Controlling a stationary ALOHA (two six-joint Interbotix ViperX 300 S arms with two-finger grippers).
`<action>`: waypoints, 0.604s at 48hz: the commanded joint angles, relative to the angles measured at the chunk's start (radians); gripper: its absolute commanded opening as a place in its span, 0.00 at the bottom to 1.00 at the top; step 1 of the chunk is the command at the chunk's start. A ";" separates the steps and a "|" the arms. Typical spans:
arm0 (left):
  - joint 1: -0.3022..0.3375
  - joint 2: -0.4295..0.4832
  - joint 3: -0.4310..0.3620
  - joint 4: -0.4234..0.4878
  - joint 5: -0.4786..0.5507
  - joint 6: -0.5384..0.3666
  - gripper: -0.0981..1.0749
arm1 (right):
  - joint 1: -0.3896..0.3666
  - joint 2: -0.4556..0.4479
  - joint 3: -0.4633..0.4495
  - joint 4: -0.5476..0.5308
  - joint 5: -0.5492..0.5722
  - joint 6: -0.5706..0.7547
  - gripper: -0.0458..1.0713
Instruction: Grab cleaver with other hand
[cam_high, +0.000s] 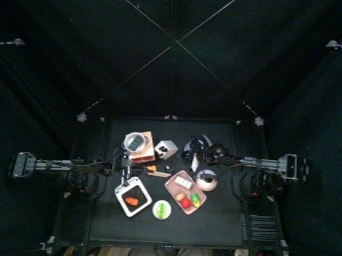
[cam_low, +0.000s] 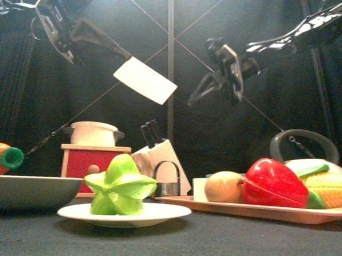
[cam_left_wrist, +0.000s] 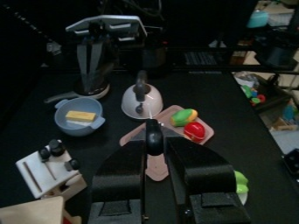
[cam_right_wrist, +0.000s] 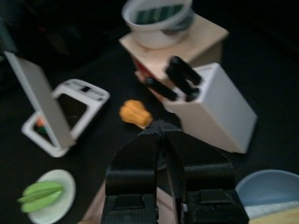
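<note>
The cleaver (cam_low: 144, 80) has a broad pale blade and hangs tilted in the air above the table. My left gripper (cam_left_wrist: 152, 144) is shut on its black handle (cam_left_wrist: 152, 138) and comes down from the upper left in the front view (cam_low: 67, 35). The blade also shows in the right wrist view (cam_right_wrist: 30, 87). My right gripper (cam_low: 221, 75) hangs in the air to the right of the blade, apart from it. Its jaws meet with nothing between them in the right wrist view (cam_right_wrist: 162, 131).
A white knife block (cam_right_wrist: 216, 101) and a pot on a red stand (cam_low: 94, 135) stand behind. A plate with a green starfruit (cam_low: 123, 190), a tray (cam_low: 254, 210) of pepper, corn and apple, a kettle (cam_left_wrist: 140, 101) and a blue bowl (cam_left_wrist: 79, 114) sit below.
</note>
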 joint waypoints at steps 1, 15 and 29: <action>-0.002 0.000 0.009 0.038 -0.067 0.002 0.49 | 0.031 -0.058 0.009 0.063 -0.032 -0.002 0.42; -0.002 0.000 0.055 0.026 -0.163 0.071 0.49 | 0.186 -0.051 0.052 0.209 -0.092 -0.003 0.42; -0.011 0.023 0.074 -0.146 -0.245 0.176 0.49 | 0.291 -0.008 0.038 0.204 -0.149 -0.014 0.43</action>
